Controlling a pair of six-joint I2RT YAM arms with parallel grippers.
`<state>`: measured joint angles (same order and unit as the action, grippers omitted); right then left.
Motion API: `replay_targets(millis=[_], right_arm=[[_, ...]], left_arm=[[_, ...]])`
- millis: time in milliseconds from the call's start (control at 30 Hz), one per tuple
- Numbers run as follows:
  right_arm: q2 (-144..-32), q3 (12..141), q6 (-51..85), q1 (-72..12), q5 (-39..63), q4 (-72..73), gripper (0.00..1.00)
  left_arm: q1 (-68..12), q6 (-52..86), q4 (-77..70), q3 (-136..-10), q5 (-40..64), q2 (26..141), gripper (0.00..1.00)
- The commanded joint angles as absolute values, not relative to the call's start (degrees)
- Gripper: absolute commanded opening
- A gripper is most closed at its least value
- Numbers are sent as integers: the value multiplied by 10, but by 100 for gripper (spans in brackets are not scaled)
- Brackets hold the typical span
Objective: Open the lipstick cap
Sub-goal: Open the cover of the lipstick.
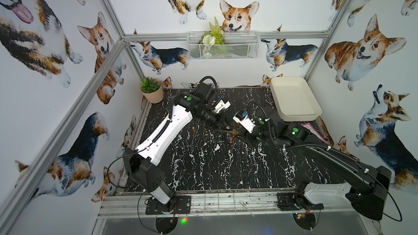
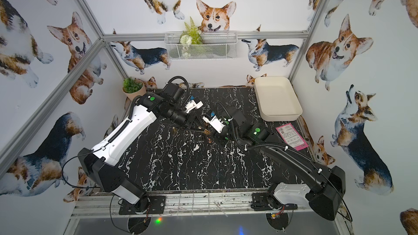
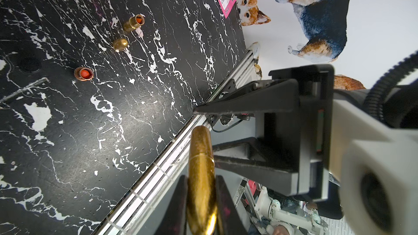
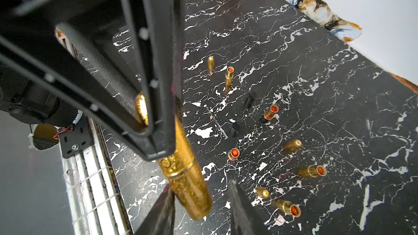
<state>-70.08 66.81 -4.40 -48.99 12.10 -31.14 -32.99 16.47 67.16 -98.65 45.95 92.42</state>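
- The left arm (image 1: 162, 129) rose from its base, bent at the elbow, and its wrist pointed down toward the middle.
- The left gripper (image 3: 201, 181) was closed tightly on the lipstick (image 3: 200, 145).
- The right arm (image 1: 339, 159) lay low and long toward the middle, with its wrist facing the left gripper.
- The right gripper (image 4: 201, 191) had its jaws partly apart. One finger (image 4: 165, 206) touched the lipstick and the other stood clear of it.
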Motion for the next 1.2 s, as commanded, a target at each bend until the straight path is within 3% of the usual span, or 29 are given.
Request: replay_targets(millis=[0, 233, 667, 1167], right_arm=[[-700, 671, -45, -490, 135, -300, 41], [-703, 670, -42, -490, 141, -292, 36], [-691, 662, -34, -490, 167, -304, 11], [-646, 609, 1, -497, 164, -308, 2]], left_arm=[[-331, 159, 670, -987, 482, 924, 5], [-333, 151, 675, -989, 480, 925, 4], [-325, 150, 675, -1002, 465, 937, 0], [-268, 151, 673, -1009, 429, 926, 0]])
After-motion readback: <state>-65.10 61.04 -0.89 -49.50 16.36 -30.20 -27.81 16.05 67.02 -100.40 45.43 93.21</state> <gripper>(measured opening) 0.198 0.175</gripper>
